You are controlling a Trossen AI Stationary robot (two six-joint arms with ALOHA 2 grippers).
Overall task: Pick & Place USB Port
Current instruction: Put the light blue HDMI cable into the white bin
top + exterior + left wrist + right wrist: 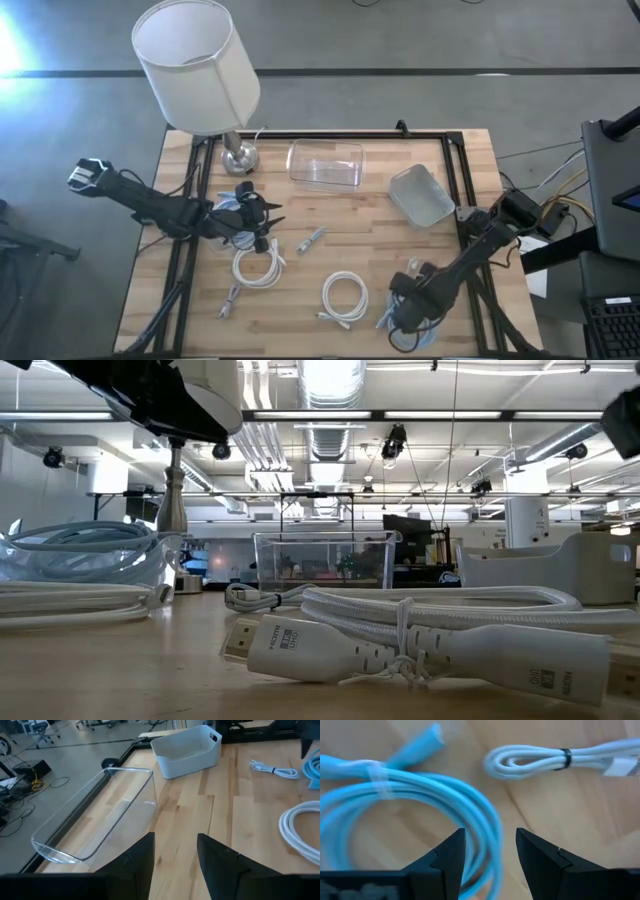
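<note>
Left arm reaches in from the table's left edge, held well above the wood table and nearly horizontal. Left gripper (262, 222) sits at mid-left of the table, above a white coiled cable (257, 268) and beside the lamp (197, 65) base. Its fingers (137, 862) stand apart with nothing between them, pointing toward the clear plastic container (97, 815) and the grey-blue bin (187, 747) beyond it.

Right arm enters from the right edge and angles down toward the front of the table. Right gripper (405, 312) hangs at the front right, directly over a light blue coiled cable (415, 805); fingers (447, 857) apart, straddling a strand of the coil, not clamped. A small white bundled cable (555, 760) lies just past the blue one.

USB cable (311, 239), small, white-grey and tied in a bundle, lies alone at table centre, between the two grippers and apart from both. Second white coil (345, 297) lies front centre
</note>
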